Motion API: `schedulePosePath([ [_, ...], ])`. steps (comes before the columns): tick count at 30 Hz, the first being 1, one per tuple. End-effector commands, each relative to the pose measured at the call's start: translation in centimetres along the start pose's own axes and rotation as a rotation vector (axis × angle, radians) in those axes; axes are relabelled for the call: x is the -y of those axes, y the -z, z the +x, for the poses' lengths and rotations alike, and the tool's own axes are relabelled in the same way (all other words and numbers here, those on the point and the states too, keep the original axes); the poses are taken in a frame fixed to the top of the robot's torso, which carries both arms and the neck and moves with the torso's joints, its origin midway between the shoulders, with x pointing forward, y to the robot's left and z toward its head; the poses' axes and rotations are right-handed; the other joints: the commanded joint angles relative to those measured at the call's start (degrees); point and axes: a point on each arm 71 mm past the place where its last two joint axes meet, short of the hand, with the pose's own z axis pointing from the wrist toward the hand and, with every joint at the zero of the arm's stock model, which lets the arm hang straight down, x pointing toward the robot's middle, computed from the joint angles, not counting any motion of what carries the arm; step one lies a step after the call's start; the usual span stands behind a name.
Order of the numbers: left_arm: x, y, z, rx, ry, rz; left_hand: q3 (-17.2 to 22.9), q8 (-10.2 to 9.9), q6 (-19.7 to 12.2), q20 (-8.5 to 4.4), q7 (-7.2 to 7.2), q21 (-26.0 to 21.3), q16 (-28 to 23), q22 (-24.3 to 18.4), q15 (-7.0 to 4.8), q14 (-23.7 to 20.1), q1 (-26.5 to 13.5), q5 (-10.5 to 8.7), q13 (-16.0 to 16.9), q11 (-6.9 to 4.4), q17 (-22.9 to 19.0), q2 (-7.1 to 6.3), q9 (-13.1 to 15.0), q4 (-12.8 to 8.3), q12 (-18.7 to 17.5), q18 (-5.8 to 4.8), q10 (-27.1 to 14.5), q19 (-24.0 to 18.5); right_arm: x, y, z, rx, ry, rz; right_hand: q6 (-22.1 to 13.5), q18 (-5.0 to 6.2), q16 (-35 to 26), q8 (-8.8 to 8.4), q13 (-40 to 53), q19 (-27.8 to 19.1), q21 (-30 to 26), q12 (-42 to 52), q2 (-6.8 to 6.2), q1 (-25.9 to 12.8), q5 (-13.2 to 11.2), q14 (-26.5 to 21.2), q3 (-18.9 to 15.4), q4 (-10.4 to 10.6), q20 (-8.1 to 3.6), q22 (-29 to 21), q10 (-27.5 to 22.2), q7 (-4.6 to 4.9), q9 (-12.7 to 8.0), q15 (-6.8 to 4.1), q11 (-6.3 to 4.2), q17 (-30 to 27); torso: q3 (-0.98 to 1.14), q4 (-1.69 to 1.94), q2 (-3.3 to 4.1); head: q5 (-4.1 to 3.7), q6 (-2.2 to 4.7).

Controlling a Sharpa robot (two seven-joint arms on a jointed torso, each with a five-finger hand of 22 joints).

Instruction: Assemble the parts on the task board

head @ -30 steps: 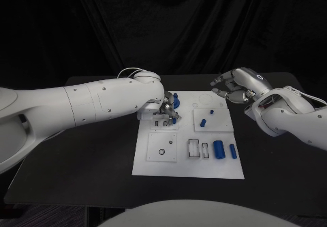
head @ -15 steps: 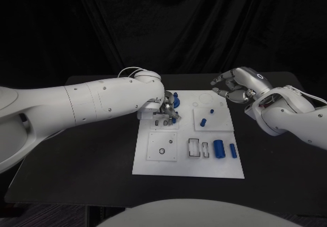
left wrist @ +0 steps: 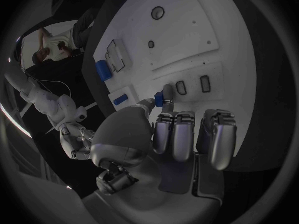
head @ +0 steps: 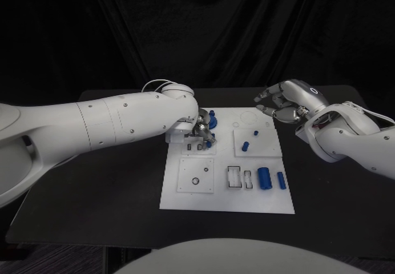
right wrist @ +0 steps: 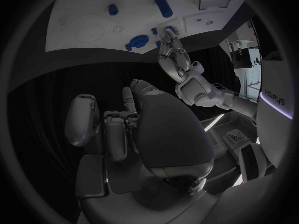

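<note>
- Two white arms reach over the black table; I see the white task board lying flat at its centre.
- My left hand sits low over the board's 11 o'clock area. In the left wrist view its other fingers are curled in toward the palm, while thumb and a fingertip pinch a small blue part right beside two small rectangular slots.
- My right hand hovers off the board's 1 o'clock corner, well apart from the parts. Its fingers are curled inward, narrow, holding nothing that I can see.
- Just beside the left hand, at 12 o'clock, stands a blue knob-like part.
- Toward 2 o'clock on a raised square lie a short blue peg and a longer blue pin.
- Near 4 o'clock a thick blue cylinder lies beside a slimmer blue rod.
- At 8 o'clock a small dark-rimmed round hole sits in a square plate.
</note>
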Motion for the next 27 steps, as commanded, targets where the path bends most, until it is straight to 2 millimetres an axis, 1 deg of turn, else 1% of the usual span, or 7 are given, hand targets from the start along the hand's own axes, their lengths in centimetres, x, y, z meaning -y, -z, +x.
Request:
schedulePosePath([
  [1,0.1,-0.1,0.2,-0.016,-0.004,0.016,2.1,-0.4,0.4,0.10,-0.24,-0.3,0.2,12.7,0.31,6.0,-0.3,1.48,15.1,0.15,15.1,-1.01,0.6,-0.7,0.2,0.39,6.1,3.6,0.2,0.0,0.1,-0.009,0.000,0.021,0.3,-0.57,0.1,-0.37,15.1,0.0,-0.4,0.2,-0.21,0.5,0.2,6.1,0.1,-0.3,0.51,9.2,5.9,-0.10,-0.1,0.47,0.45,15.1,0.03,0.03,0.01,-0.05,-0.17],
  [7,0.0,0.0,0.3,-0.015,-0.002,0.014,6.2,-1.0,1.0,-0.03,-0.38,-0.3,0.2,12.7,0.17,6.0,-1.3,2.77,15.1,0.02,15.1,-2.40,1.6,-2.1,0.2,0.37,6.1,3.7,0.3,0.0,0.2,-0.012,0.001,0.025,0.4,-0.53,0.1,-0.37,15.1,-0.1,-0.6,0.2,-0.15,0.6,0.4,6.1,0.3,-0.4,0.55,9.2,5.9,-0.07,-0.1,0.51,0.50,15.1,0.02,0.01,0.04,0.05,-0.27],
  [11,-0.2,0.0,0.3,-0.009,0.004,0.012,7.7,-1.2,1.2,-0.06,-0.39,-0.3,0.2,12.8,0.14,6.0,-1.7,3.31,15.1,-0.01,15.1,-2.84,2.0,-2.7,0.2,0.36,6.1,3.7,0.3,0.0,0.2,-0.014,0.001,0.028,0.4,-0.53,0.1,-0.37,15.1,-0.1,-0.6,0.2,-0.15,0.6,0.4,6.1,0.3,-0.4,0.55,9.2,5.9,-0.07,-0.1,0.51,0.50,15.1,0.00,0.01,0.07,0.16,-0.32],
  [13,-0.3,0.0,0.2,-0.001,0.010,0.011,9.2,-1.4,1.5,-0.09,-0.41,-0.3,0.2,12.9,0.12,6.0,-2.5,3.60,15.1,-0.04,15.1,-3.32,2.4,-3.1,0.2,0.32,6.1,3.9,0.3,0.1,0.2,-0.015,0.001,0.029,0.4,-0.53,0.1,-0.37,15.1,-0.1,-0.6,0.2,-0.15,0.6,0.4,6.1,0.3,-0.4,0.55,9.2,5.9,-0.07,-0.1,0.51,0.50,15.1,0.00,0.01,0.05,0.14,-0.32],
  [19,-0.7,0.3,0.3,0.017,0.026,0.006,10.2,-1.4,1.7,-0.12,-0.44,-0.3,0.2,13.0,0.08,6.0,-3.2,3.69,15.1,-0.07,15.1,-3.64,2.8,-3.2,0.2,0.29,6.1,4.0,0.5,0.2,0.2,-0.016,0.002,0.036,0.5,-0.52,0.1,-0.38,15.1,-0.1,-0.6,0.2,-0.15,0.7,0.4,6.1,0.3,-0.5,0.56,9.2,5.9,-0.06,-0.1,0.53,0.53,15.1,0.00,0.11,-0.01,0.02,-0.32],
  [23,-1.0,0.6,0.5,0.029,0.037,0.010,10.4,-1.4,1.8,-0.12,-0.46,-0.3,0.2,13.0,0.08,6.0,-3.4,3.66,15.1,-0.07,15.1,-3.67,2.8,-3.2,0.2,0.29,6.1,4.0,0.6,0.3,0.1,-0.015,0.003,0.039,0.5,-0.52,0.1,-0.38,15.1,-0.1,-0.6,0.2,-0.15,0.7,0.4,6.1,0.3,-0.5,0.56,9.2,5.9,-0.06,-0.1,0.53,0.53,15.1,-0.02,0.04,-0.10,0.19,-0.32],
  [27,-1.3,0.9,0.6,0.041,0.049,0.015,10.7,-1.5,2.0,-0.13,-0.46,-0.3,0.2,13.0,0.07,6.0,-3.8,3.50,15.1,-0.09,15.1,-3.77,3.0,-3.1,0.2,0.31,6.1,3.9,0.7,0.3,0.1,-0.015,0.003,0.040,0.5,-0.52,0.1,-0.38,15.1,-0.1,-0.6,0.2,-0.15,0.7,0.4,6.1,0.3,-0.5,0.56,9.2,5.9,-0.06,-0.1,0.53,0.53,15.1,-0.04,0.00,-0.15,0.05,-0.32],
])
